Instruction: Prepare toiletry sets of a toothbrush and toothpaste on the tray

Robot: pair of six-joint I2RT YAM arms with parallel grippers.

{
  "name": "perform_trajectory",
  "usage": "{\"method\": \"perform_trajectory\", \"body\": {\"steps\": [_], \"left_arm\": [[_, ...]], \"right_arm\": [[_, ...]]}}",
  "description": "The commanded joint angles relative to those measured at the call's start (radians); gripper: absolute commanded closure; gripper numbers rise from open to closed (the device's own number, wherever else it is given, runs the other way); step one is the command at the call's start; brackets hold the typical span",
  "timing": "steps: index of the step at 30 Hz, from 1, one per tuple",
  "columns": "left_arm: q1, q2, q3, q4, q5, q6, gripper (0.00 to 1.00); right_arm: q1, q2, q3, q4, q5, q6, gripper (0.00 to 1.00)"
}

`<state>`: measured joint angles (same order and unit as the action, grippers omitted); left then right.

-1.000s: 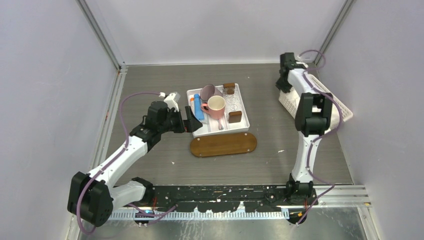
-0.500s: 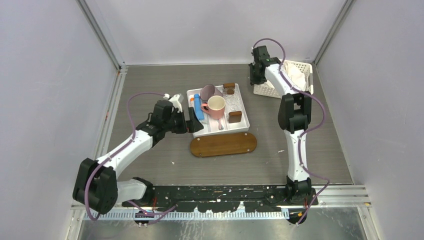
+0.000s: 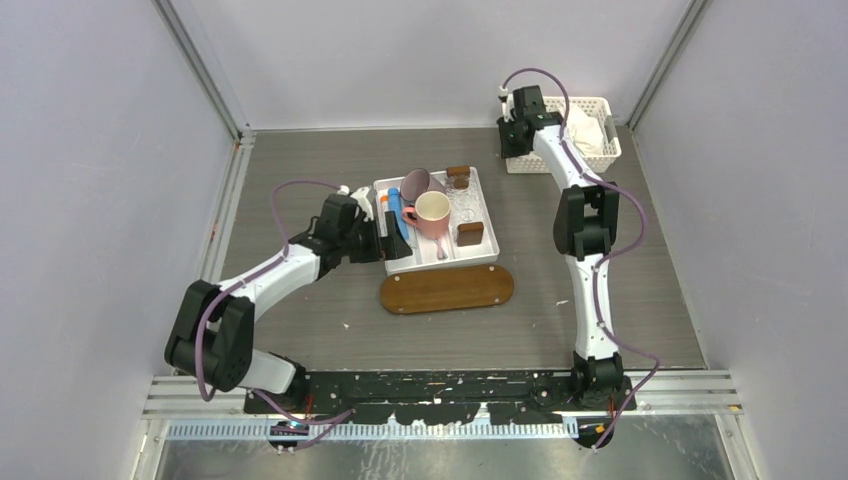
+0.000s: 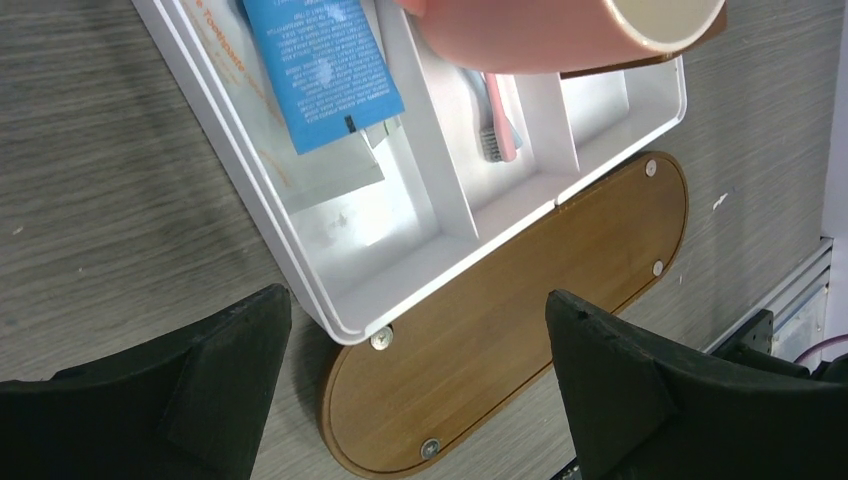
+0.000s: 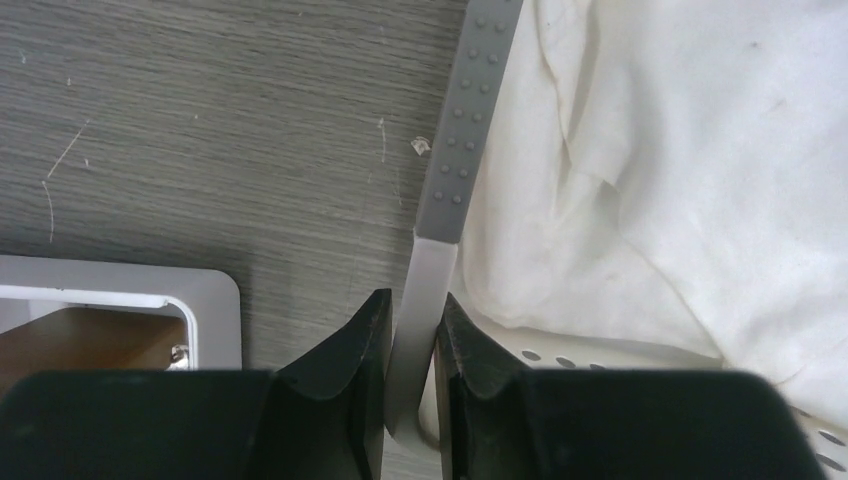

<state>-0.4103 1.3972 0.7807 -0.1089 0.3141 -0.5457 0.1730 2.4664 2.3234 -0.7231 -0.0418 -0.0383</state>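
Note:
The brown wooden oval tray (image 3: 447, 289) lies bare in front of the white divided tray (image 3: 487, 255). In that white tray lie a blue toothpaste tube (image 4: 320, 70) and a pink toothbrush (image 4: 497, 120), its handle running under a pink mug (image 4: 560, 30). My left gripper (image 4: 418, 300) hangs open above the white tray's near left corner and the wooden tray's (image 4: 520, 330) left end. My right gripper (image 5: 410, 330) is shut on the white basket's rim, by its dotted grey handle.
A white lattice basket (image 3: 600, 160) with a white cloth (image 5: 700, 150) stands at the far right. The white tray also carries a second mug (image 3: 415, 183), two brown blocks (image 3: 470, 233) and a clear glass (image 3: 462, 200). Walls close in on both sides.
The right arm swung left and farther back, and the basket shifted with it toward the back wall. The left arm reached a little farther over the white tray's corner.

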Motion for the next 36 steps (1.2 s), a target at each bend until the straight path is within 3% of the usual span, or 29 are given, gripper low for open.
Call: {"method": "perform_trajectory", "body": {"steps": [1,2,4,5,7,9,10,16,20,26,30,31,33,34,36], "left_arm": [[-0.001,0.036,0.070,0.039,0.003,0.012,0.00],[-0.001,0.046,0.080,0.032,0.003,0.017,0.00],[-0.001,0.059,0.092,0.026,0.003,0.021,0.00],[-0.001,0.061,0.095,0.027,0.003,0.020,0.00],[-0.001,0.062,0.096,0.031,-0.003,0.016,0.00],[-0.001,0.058,0.099,0.029,-0.012,0.015,0.00],[-0.001,0.053,0.102,0.026,-0.019,0.014,0.00],[-0.001,0.011,0.196,-0.089,-0.119,0.063,0.00],[-0.001,-0.061,0.248,-0.160,-0.194,0.085,0.00],[0.001,-0.161,0.236,-0.241,-0.289,0.113,0.01],[0.001,-0.237,0.170,-0.277,-0.305,0.098,0.16],[0.001,-0.259,0.145,-0.275,-0.305,0.087,0.21],[0.001,-0.286,0.100,-0.274,-0.306,0.068,0.40],[0.001,-0.292,0.082,-0.277,-0.306,0.057,0.50],[0.001,-0.291,0.054,-0.278,-0.307,0.032,0.75]], "right_arm": [[0.029,0.018,0.055,0.128,-0.074,-0.068,0.99],[0.032,0.019,0.052,0.133,-0.060,-0.077,0.97],[0.038,0.024,0.042,0.143,-0.005,-0.087,0.80],[0.037,0.027,0.040,0.141,0.030,-0.087,0.51],[0.037,0.016,0.017,0.153,0.099,-0.074,0.16],[0.036,-0.021,-0.040,0.189,0.135,-0.058,0.02],[0.038,-0.057,-0.077,0.216,0.147,-0.043,0.01],[0.041,-0.250,-0.250,0.317,0.194,0.107,0.00],[0.074,-0.461,-0.438,0.368,0.253,0.205,0.00],[0.166,-0.725,-0.688,0.280,0.250,0.342,0.00],[0.263,-0.858,-0.937,0.275,0.239,0.418,0.03],[0.283,-0.888,-1.000,0.287,0.235,0.439,0.10],[0.305,-0.920,-1.095,0.318,0.195,0.464,0.40],[0.310,-0.930,-1.132,0.332,0.190,0.476,0.49],[0.315,-0.943,-1.181,0.323,0.222,0.487,0.72]]}}
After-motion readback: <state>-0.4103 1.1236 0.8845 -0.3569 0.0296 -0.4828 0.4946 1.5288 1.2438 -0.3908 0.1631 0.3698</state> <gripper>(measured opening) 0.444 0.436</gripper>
